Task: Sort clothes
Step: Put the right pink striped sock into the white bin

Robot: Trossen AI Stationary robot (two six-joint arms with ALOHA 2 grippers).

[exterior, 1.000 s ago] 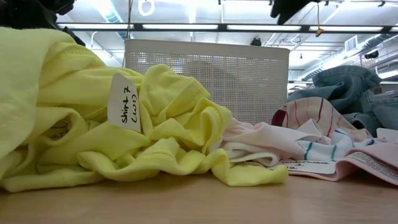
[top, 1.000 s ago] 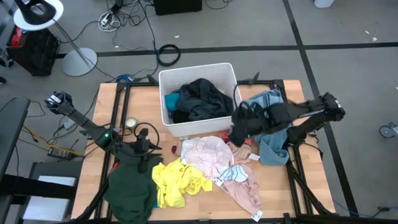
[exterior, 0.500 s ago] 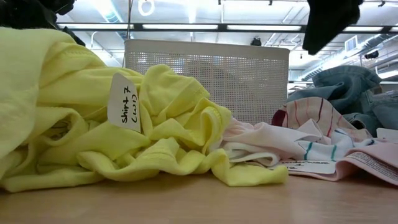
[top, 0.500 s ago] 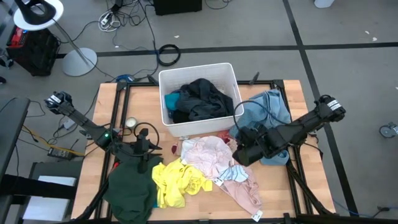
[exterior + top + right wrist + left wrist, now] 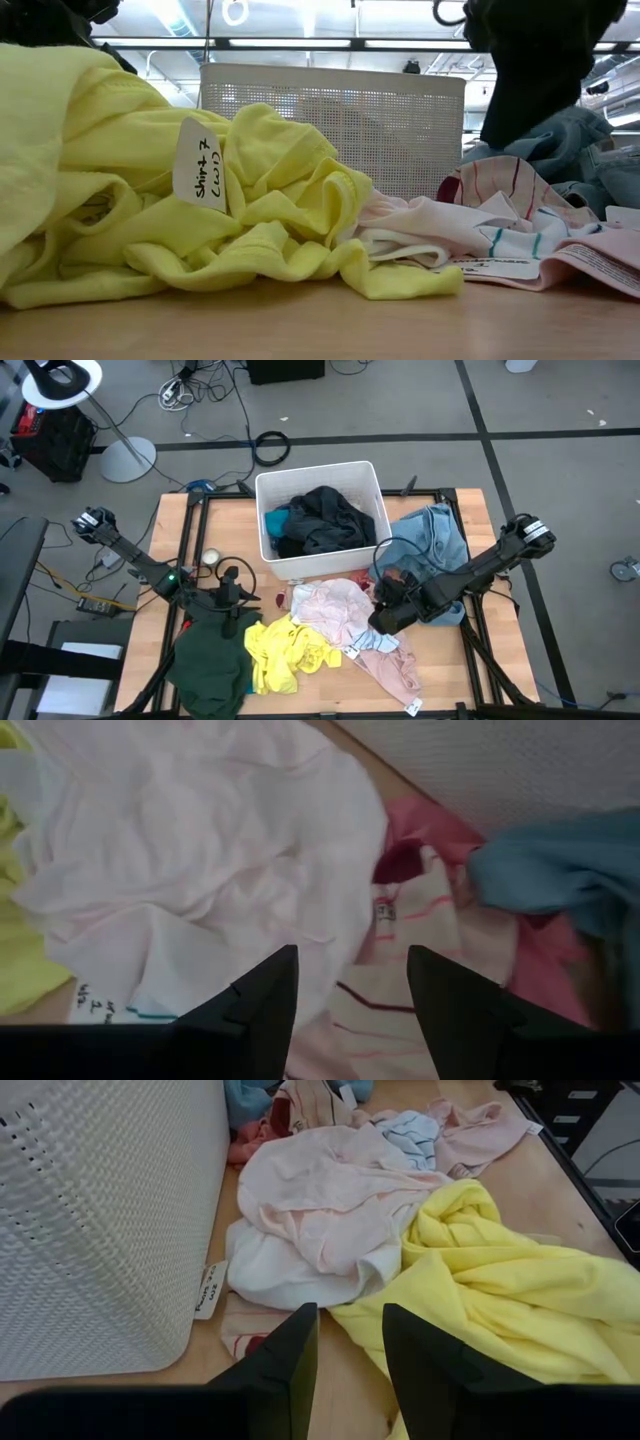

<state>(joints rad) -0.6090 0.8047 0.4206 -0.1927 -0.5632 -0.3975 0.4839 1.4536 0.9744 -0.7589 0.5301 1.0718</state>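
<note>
The clothes lie in a loose pile on the table: a yellow garment point(image 5: 285, 650), a dark green one point(image 5: 210, 670), a pale pink one point(image 5: 335, 605), a pink striped one point(image 5: 420, 940) and light blue denim point(image 5: 435, 535). Dark garments fill the white bin point(image 5: 265, 510). My right gripper point(image 5: 385, 615) hangs open and empty just above the pale pink garment point(image 5: 200, 850) and the striped one. My left gripper point(image 5: 232, 600) waits open beside the bin, above the table near the yellow garment point(image 5: 520, 1280).
The bin's perforated wall point(image 5: 100, 1210) stands close beside my left gripper. A paper tag point(image 5: 200, 165) lies on the yellow garment. A black frame rail point(image 5: 475, 630) runs along the table's right side. Bare wood shows at the near edge point(image 5: 320, 320).
My right gripper has come down and toward the table's near edge, from beside the bin's right corner to just above the pale pink and striped garments. Its finger gap looks unchanged. The clothes have not moved.
</note>
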